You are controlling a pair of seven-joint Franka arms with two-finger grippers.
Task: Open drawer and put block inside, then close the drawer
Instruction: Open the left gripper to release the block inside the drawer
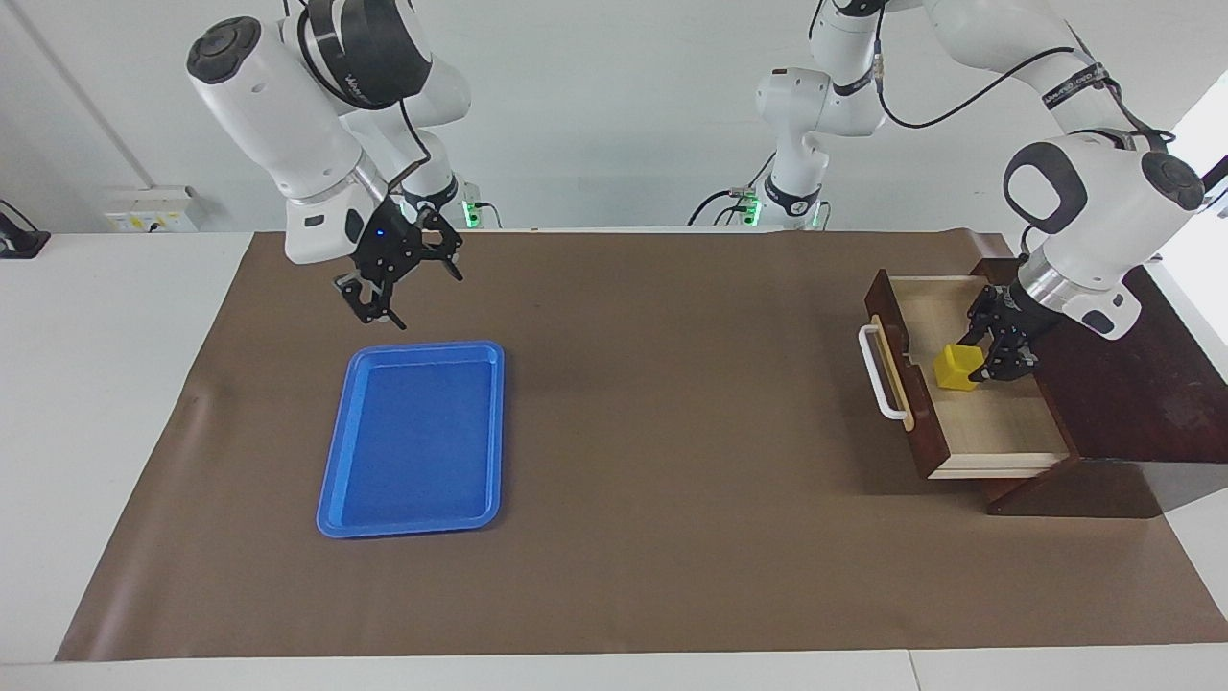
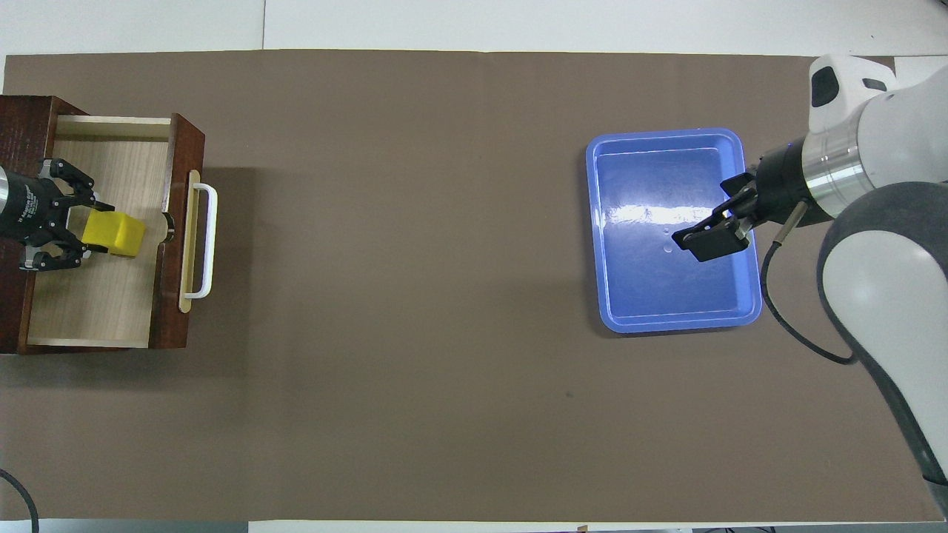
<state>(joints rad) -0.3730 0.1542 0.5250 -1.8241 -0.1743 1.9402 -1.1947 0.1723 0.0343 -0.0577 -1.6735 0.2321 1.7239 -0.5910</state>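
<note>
The dark wooden drawer [image 1: 919, 413] [image 2: 176, 148] stands pulled out of its box [image 1: 1142, 384] [image 2: 21, 122] at the left arm's end of the table, its white handle [image 1: 875, 374] [image 2: 212, 240] toward the table's middle. My left gripper [image 1: 980, 363] [image 2: 87, 232] reaches over the box into the drawer and is opening around the yellow block [image 1: 956, 368] [image 2: 115, 235], low over the pale drawer floor. My right gripper [image 1: 427, 299] [image 2: 707, 226] hangs open and empty in the air over the blue tray.
An empty blue plastic tray [image 1: 413, 451] [image 2: 652, 296] lies on the brown mat [image 1: 672, 432] toward the right arm's end. White tabletop borders the mat.
</note>
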